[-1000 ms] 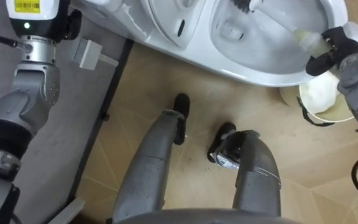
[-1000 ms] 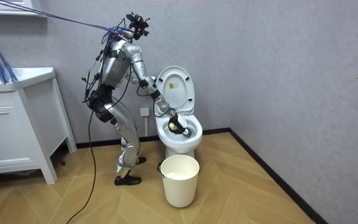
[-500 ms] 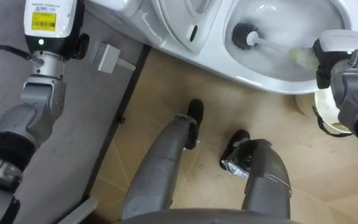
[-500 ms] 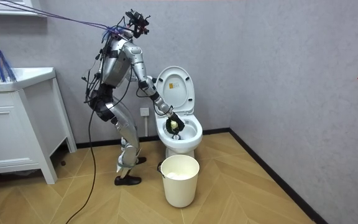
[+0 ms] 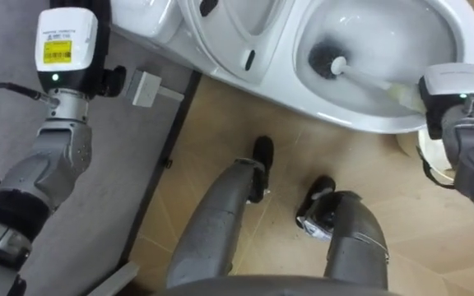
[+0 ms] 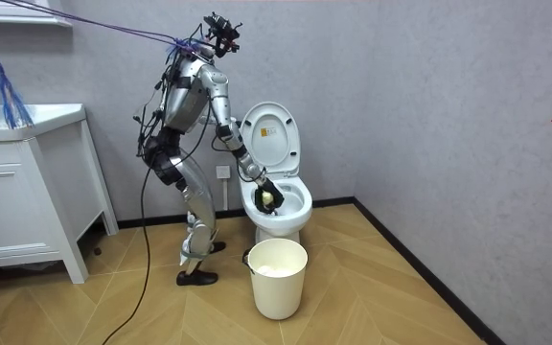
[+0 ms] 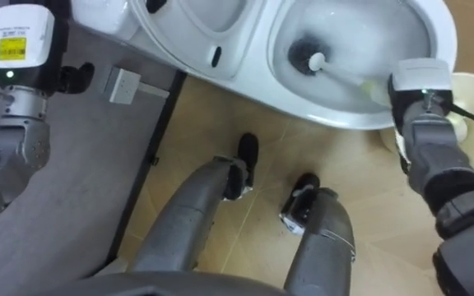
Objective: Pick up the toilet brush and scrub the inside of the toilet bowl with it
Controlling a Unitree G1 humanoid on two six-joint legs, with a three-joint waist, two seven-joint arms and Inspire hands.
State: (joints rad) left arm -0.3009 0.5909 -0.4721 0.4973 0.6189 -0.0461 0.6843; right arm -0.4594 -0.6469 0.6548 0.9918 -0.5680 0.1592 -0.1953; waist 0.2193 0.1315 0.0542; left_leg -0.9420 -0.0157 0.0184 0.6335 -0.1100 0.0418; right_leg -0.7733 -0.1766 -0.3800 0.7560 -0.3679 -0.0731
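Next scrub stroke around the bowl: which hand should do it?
Right. The right hand is curled on the toilet brush handle at the toilet bowl's rim, with the bristle head down in the bowl. The left forearm is up by the wall beside the tank, away from the brush.

This is a bathroom. A white toilet (image 6: 278, 203) with its lid (image 6: 268, 139) raised stands against a grey wall (image 6: 429, 96). A white vanity cabinet (image 6: 17, 206) is at nine o'clock, and a white bucket (image 6: 277, 278) sits at the toilet's six o'clock on the wood-pattern floor (image 6: 381, 287).
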